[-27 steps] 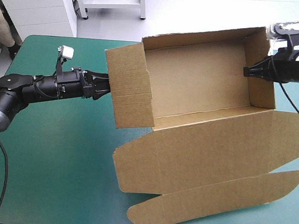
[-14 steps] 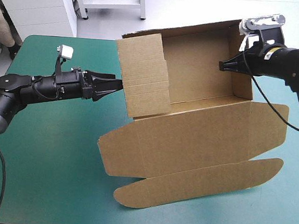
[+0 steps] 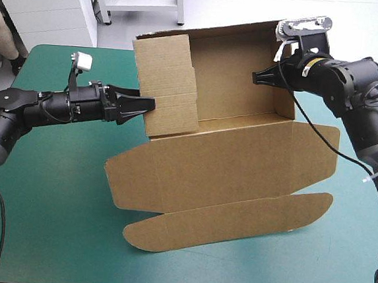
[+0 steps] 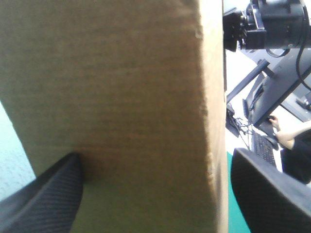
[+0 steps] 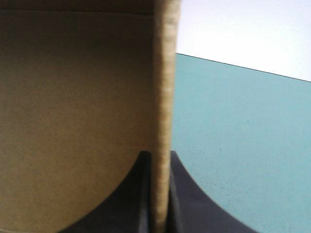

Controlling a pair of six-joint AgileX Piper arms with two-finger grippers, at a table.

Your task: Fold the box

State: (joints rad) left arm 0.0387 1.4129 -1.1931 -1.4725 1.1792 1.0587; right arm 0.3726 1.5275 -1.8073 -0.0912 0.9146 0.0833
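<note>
— Where is the box [image 3: 223, 128] found?
— Mid-table on the teal-green cover [image 3: 52, 196]. Nearest, the rounded tuck flap [image 3: 228, 218] and the lid panel [image 3: 226, 168] are laid flat. Behind them the tray [image 3: 231, 79] appears to be tipped up, with its far side carried past the table's far edge.
— How is it held?
— The left gripper [image 3: 149, 106] is set against the left end wall [image 3: 168, 80] with fingers spread apart, so nothing is clamped there. Farther back, the right gripper [image 3: 254, 76] is pinched onto the right end wall [image 3: 286, 90].
— What could be spoiled?
— With only one pinch, the tray could be swung aside, or the pinched wall creased or torn under a hard pull. The left wall, seemingly not yet tucked, could be shoved inward crookedly, and the lid dragged askew.
</note>
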